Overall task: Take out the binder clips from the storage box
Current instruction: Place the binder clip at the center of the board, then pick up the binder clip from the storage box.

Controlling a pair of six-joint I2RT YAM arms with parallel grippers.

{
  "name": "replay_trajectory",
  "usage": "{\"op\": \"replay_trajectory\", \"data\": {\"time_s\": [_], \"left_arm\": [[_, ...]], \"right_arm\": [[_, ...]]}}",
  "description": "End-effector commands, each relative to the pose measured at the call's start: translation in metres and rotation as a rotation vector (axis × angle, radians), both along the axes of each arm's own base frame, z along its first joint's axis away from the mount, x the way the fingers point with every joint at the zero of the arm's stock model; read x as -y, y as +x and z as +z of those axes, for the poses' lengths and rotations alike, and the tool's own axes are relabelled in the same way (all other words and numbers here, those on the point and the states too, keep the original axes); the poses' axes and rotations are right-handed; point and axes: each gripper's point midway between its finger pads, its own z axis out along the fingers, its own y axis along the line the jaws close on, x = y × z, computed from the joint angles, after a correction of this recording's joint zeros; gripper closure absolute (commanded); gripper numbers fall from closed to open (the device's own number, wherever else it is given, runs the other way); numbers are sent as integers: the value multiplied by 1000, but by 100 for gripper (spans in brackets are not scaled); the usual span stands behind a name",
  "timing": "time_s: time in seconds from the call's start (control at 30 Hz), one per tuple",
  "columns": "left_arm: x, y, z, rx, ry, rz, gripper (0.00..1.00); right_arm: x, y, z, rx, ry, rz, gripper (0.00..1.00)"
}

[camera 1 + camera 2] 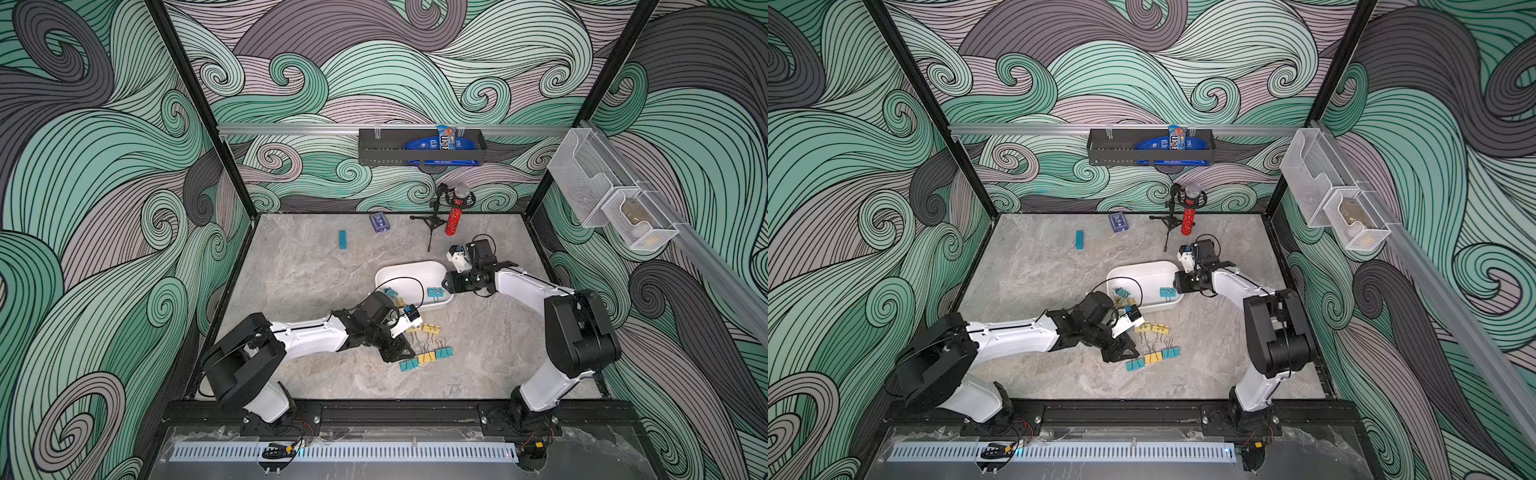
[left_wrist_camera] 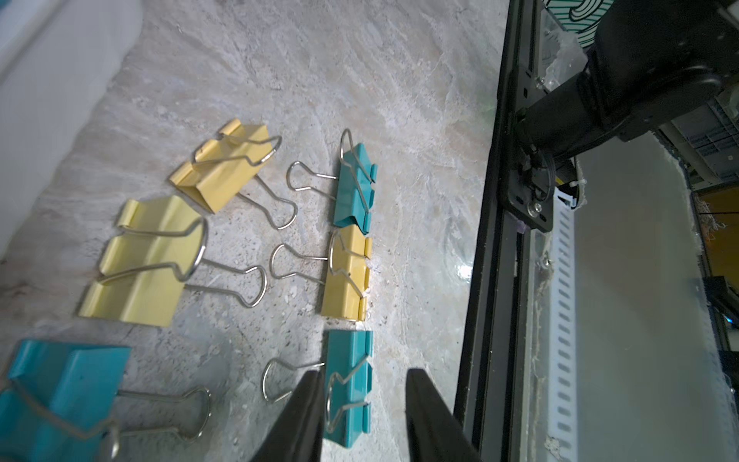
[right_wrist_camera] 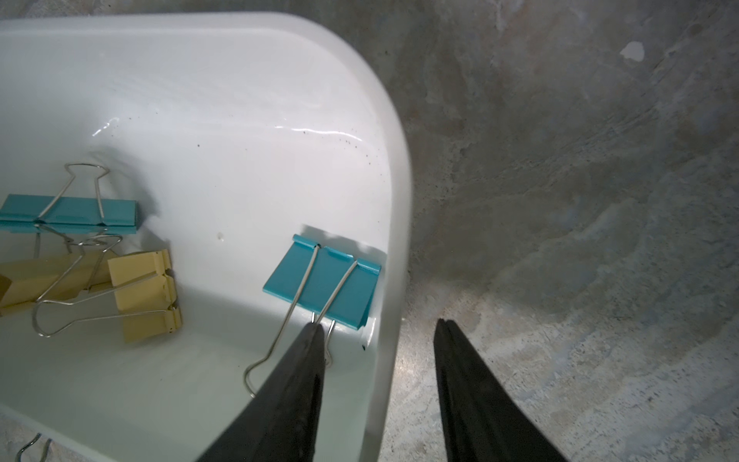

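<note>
The white storage box (image 1: pixel 409 268) (image 1: pixel 1142 266) sits mid-table. Inside, a teal binder clip (image 3: pixel 324 286) (image 1: pixel 435 292) lies by the right wall, and a teal clip (image 3: pixel 68 214) and yellow clips (image 3: pixel 146 294) lie at the other end. My right gripper (image 3: pixel 378 322) (image 1: pixel 444 284) is open and straddles that wall (image 3: pixel 400 200), one finger inside over the clip's wire handle, one outside. Several clips (image 1: pixel 426 355) (image 1: pixel 1152 353) lie on the table in front of the box. My left gripper (image 2: pixel 364 376) (image 1: pixel 401 353) stands open around a teal clip (image 2: pixel 350 392) resting on the table.
A flat teal block (image 1: pixel 342 240), a blue card box (image 1: pixel 379 222) and a red microphone on a tripod (image 1: pixel 455 212) stand at the back. A black wall tray (image 1: pixel 419 145) and clear mesh bins (image 1: pixel 611 195) hang above. The black front rail (image 2: pixel 492 240) runs near the clips.
</note>
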Motion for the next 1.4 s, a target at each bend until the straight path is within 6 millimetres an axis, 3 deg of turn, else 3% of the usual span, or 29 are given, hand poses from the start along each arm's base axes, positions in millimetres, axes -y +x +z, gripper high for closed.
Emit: {"op": "replay_trajectory", "data": {"time_s": [0.0, 0.13, 0.27, 0.53, 0.63, 0.73, 0.97, 1.1, 1.23, 1.37], "left_arm": [[-4, -3, 8, -3, 11, 12, 62], [-2, -4, 23, 12, -22, 0, 61], [2, 6, 55, 97, -56, 9, 60], [20, 71, 104, 264, -96, 238, 55], [27, 100, 103, 240, -84, 357, 53], [33, 117, 96, 146, -54, 422, 52], [62, 129, 58, 19, 6, 368, 57], [59, 142, 48, 130, 40, 358, 58], [57, 150, 58, 306, -22, 322, 56], [59, 155, 56, 405, -14, 267, 56]], "right_arm": [[-2, 0, -2, -8, -2, 11, 53], [-3, 0, -1, -7, 0, 13, 53], [-3, 0, -1, -6, 0, 12, 53], [-1, 0, 0, -3, -6, 7, 52], [0, 0, 3, 7, -8, 4, 52], [-1, 1, 5, 11, -6, 5, 52], [-1, 0, 4, 8, -7, 6, 51], [-1, 0, 5, 12, -6, 5, 52], [-1, 0, 3, 4, -6, 2, 52], [-3, 0, 9, 6, 31, 2, 51]]}}
